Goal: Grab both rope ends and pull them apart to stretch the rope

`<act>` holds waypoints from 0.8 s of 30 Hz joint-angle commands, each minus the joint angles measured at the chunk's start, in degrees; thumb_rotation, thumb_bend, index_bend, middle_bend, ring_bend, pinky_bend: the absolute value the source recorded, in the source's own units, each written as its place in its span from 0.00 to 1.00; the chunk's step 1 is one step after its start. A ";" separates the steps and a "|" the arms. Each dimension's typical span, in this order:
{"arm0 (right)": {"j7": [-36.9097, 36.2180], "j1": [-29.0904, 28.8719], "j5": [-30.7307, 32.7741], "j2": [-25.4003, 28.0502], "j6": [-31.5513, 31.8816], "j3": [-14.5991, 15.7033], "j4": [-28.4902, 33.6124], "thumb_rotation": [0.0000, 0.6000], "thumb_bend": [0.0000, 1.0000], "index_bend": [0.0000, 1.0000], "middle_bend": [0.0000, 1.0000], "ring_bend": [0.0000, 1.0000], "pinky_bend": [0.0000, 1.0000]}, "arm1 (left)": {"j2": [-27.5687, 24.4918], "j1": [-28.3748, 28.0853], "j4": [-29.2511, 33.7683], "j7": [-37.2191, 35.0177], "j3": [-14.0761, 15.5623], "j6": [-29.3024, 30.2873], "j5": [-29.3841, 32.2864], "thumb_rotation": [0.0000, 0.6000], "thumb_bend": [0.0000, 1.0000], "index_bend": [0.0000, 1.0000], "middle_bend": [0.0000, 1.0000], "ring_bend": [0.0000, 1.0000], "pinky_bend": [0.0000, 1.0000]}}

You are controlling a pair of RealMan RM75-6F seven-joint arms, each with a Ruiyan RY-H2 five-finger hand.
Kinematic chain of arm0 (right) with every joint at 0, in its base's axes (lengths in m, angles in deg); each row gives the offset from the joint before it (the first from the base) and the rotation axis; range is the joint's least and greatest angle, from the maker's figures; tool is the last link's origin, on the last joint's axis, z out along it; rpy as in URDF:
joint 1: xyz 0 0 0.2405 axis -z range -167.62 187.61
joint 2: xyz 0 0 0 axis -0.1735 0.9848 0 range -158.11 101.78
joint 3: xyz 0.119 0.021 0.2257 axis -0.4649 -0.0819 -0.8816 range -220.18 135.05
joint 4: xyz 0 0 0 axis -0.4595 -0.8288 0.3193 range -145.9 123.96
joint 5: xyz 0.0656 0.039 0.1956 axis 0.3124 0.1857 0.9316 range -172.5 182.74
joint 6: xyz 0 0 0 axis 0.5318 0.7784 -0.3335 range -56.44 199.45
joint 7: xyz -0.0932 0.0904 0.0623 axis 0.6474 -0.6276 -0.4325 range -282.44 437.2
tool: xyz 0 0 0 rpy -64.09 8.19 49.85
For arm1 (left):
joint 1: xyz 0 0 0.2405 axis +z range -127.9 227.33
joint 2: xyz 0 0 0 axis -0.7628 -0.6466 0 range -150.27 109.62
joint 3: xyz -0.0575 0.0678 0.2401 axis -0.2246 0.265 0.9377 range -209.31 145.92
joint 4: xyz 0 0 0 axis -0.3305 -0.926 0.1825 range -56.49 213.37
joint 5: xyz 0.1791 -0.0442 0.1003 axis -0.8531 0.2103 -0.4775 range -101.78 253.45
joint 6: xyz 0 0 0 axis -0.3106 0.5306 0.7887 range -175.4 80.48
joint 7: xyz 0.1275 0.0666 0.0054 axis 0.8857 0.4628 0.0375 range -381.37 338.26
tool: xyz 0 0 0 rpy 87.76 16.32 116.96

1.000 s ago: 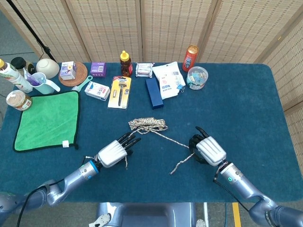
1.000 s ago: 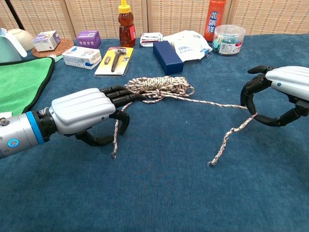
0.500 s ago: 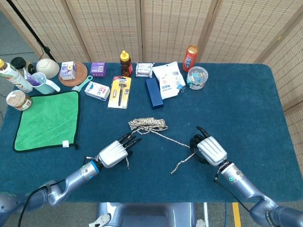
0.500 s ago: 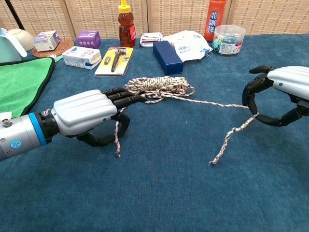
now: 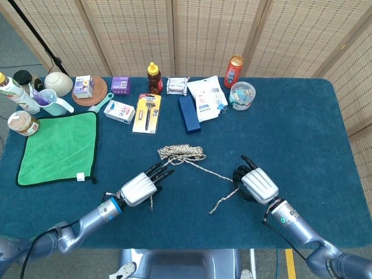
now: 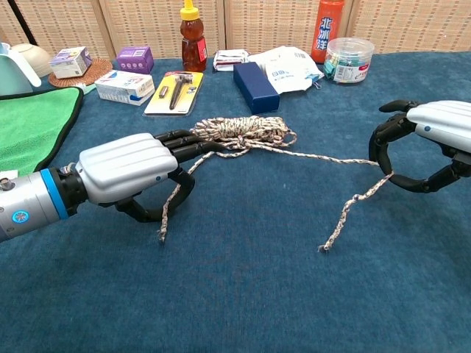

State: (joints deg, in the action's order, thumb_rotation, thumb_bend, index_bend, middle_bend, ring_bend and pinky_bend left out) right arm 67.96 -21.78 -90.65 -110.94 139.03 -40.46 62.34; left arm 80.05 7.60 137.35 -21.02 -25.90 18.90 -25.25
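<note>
On the blue table [image 5: 302, 122], the rope [image 6: 243, 132] end under the left hand [image 6: 125, 173] has swung leftward.

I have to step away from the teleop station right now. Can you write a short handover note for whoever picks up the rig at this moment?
Left robot hand: fingers closed around one rope strand near its end; the short tail hangs below the hand onto the table.
Right robot hand: fingers curled around the other strand; its tail trails down to the left of the hand.
Rope: most of it lies coiled in a bundle between the hands, nearer the left one, in front of the blue box.
Done: both ends appear grasped.
Left: pull the hands apart until the bundle pays out and the rope is stretched.
</note>
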 commanded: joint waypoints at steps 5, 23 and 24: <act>-0.06 0.04 -0.05 0.02 0.07 0.01 0.06 1.00 0.43 0.71 0.40 0.30 0.01 | -0.65 0.06 0.63 -0.18 -0.24 0.59 0.00 1.00 0.39 0.69 0.03 0.00 0.00; 0.71 0.35 0.28 -0.03 0.84 -0.56 0.62 1.00 0.43 0.72 0.42 0.32 0.02 | -4.33 1.52 3.80 -0.06 -1.23 3.29 0.97 1.00 0.50 0.75 0.12 0.00 0.00; 0.83 0.48 0.42 -0.03 0.97 -0.63 0.71 1.00 0.44 0.72 0.43 0.32 0.02 | -4.87 1.82 4.22 0.03 -1.31 3.69 1.14 1.00 0.51 0.75 0.13 0.00 0.00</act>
State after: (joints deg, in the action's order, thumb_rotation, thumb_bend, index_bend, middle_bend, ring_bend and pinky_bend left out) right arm 68.69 -21.41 -90.34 -110.96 139.89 -41.00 62.97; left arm 75.89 8.94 140.98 -21.19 -26.98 21.98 -24.47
